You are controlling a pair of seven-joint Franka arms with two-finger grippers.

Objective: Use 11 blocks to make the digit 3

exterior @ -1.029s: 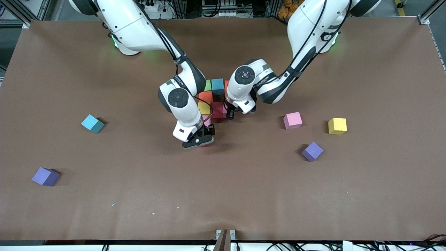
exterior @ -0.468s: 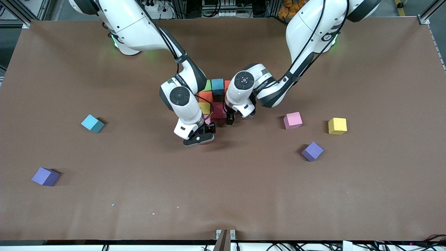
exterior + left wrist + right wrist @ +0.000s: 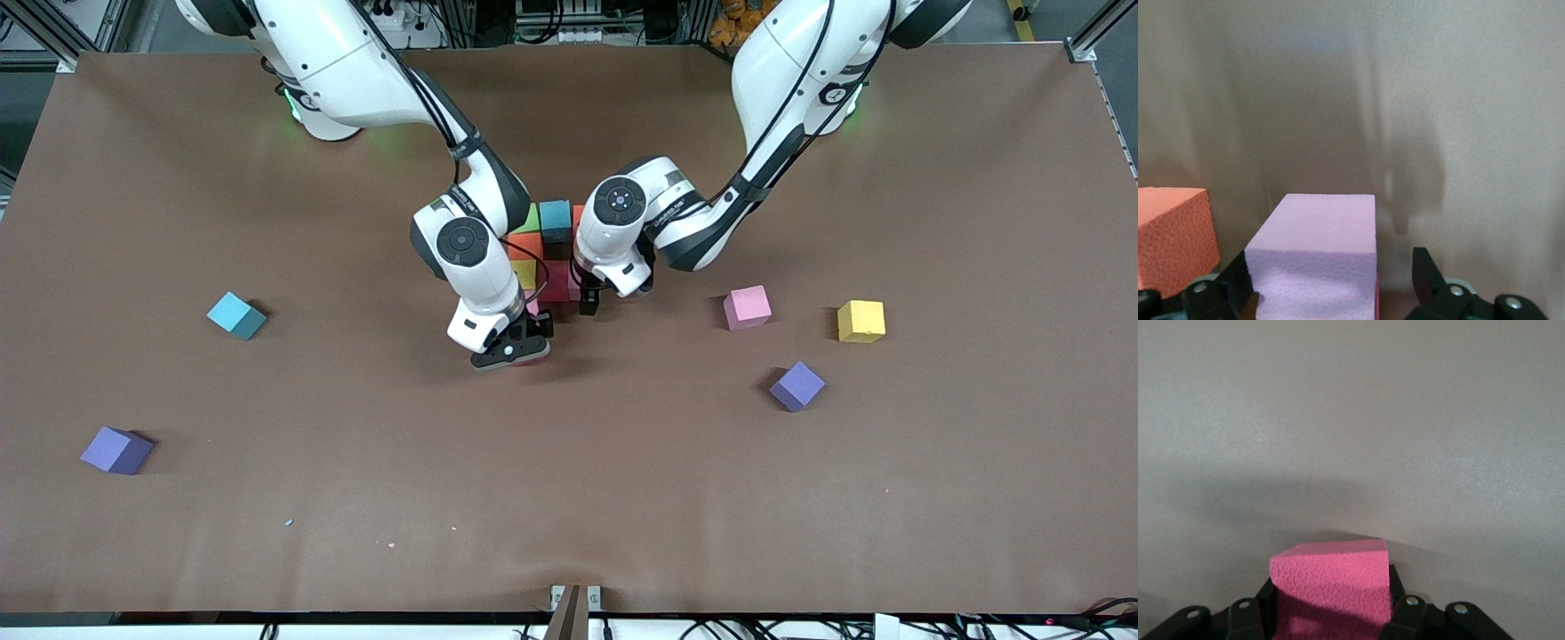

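gripping a hot-pink block (image 3: 1331, 583) between its fingers, the right hand (image 3: 508, 351) hangs just above the tabletop (image 3: 569, 498), at the camera-side edge of the half-built digit 3 (image 3: 544, 253). judging by that spot, the block is meant to extend the figure's next row, so it is carried low and square to the cubes already laid.

the left hand (image 3: 590, 300) sits at the cluster's edge toward the left arm's end, its fingers spread either side of a pale pink block (image 3: 1313, 260) without clearly pinching it; an orange block (image 3: 1175, 237) lies just beside. it looks to be releasing or nudging that cube into line.

under the two wrists, green (image 3: 531, 218), teal (image 3: 556, 220), orange, yellow (image 3: 523, 274) and red (image 3: 557, 281) cubes touch in tight rows. spare blocks lie well apart from both hands: pink (image 3: 747, 308), yellow (image 3: 861, 321) and purple (image 3: 797, 386) toward the left arm's end, light blue (image 3: 236, 316) and purple (image 3: 116, 450) toward the right arm's end.
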